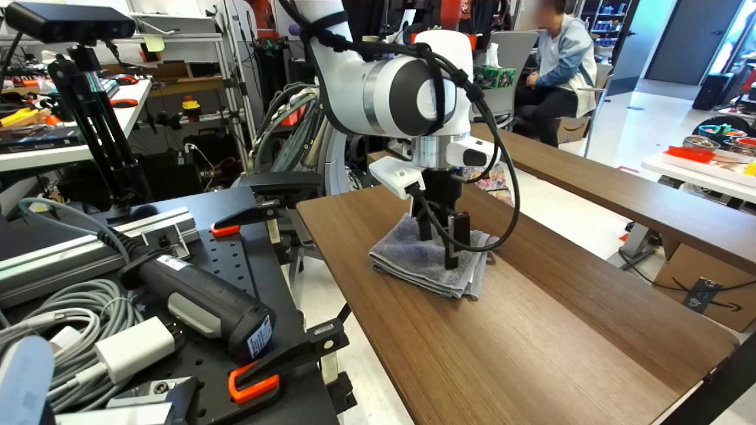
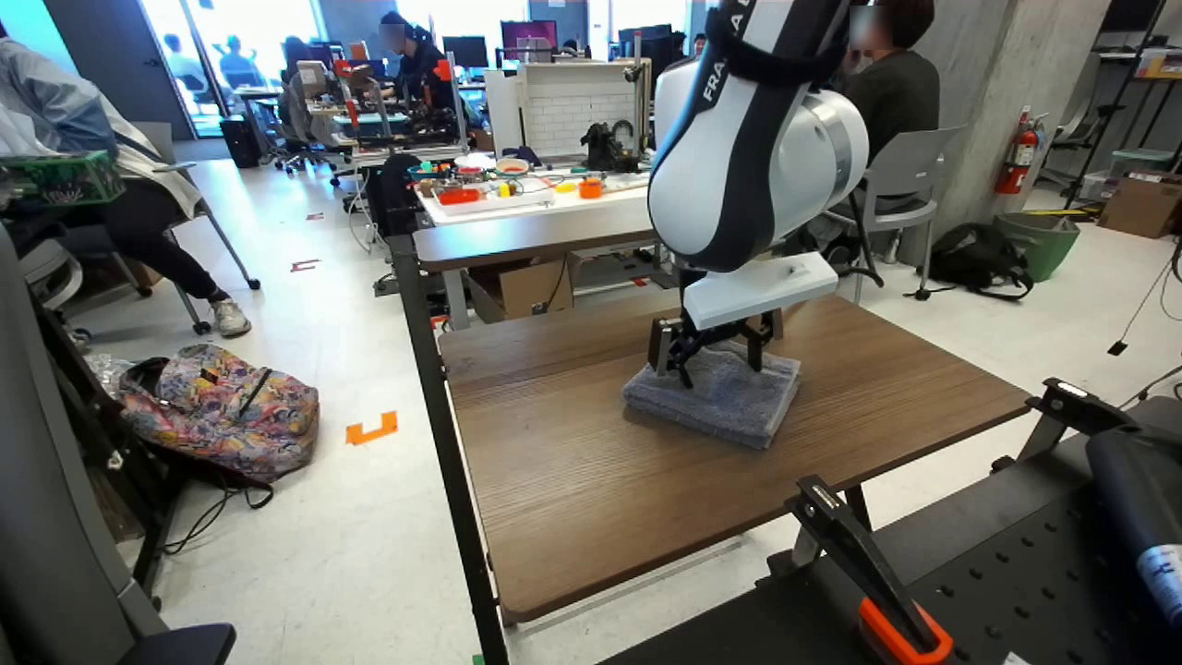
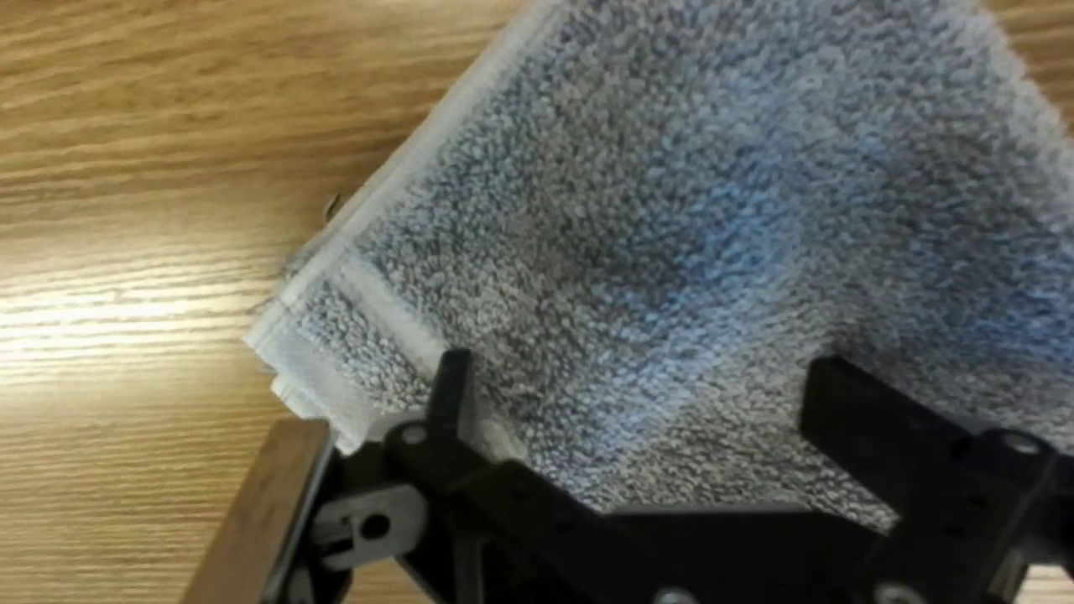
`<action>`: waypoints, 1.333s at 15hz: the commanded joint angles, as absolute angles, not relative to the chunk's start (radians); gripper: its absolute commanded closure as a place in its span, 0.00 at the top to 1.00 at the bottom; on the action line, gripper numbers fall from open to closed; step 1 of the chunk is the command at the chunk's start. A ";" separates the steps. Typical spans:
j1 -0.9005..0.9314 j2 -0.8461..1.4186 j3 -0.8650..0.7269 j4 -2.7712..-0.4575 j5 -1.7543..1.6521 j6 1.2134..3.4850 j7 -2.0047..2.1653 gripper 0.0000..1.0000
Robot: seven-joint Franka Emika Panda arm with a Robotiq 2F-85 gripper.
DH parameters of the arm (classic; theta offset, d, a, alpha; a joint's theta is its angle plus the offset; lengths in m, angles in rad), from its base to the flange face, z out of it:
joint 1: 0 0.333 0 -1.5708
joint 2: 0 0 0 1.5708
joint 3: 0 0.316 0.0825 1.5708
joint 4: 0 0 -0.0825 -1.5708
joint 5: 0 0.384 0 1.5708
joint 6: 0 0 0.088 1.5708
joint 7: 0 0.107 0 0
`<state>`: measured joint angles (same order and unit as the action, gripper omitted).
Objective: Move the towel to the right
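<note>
Your fingers [image 3: 873, 428] stand apart over the towel [image 3: 638, 201], which lies on the table [image 2: 554, 517], askew to its edges. Wrist view: one corner points left. Outline near square; long axis unclear.

The towel [image 2: 729, 406] blocks the way down under the gripper [image 2: 720, 372]. Along the table [image 2: 554, 499] beside it is room to pass sideways, as far as the post [image 2: 452, 462] at one end

The far windows [image 2: 268, 23] are very bright, almost white, and around me I can see a pale, shiny floor [image 2: 342, 517], a concrete column [image 2: 1007, 74], a grey chair [image 2: 914, 166] and the brown wooden bench [image 2: 572, 499].
</note>
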<state>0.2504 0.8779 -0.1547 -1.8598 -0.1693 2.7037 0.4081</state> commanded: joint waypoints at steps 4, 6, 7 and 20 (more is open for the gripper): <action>0.231 0.991 -0.247 -1.704 -0.142 2.657 0.421 1.00; 0.220 1.011 -0.271 -1.679 -0.144 2.647 0.426 1.00; 0.211 1.016 -0.280 -1.670 -0.142 2.640 0.429 1.00; 0.091 1.017 -0.274 -1.556 -0.093 2.534 0.424 1.00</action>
<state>0.0985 1.0029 -0.2839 -1.5915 -0.1065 2.5618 0.4246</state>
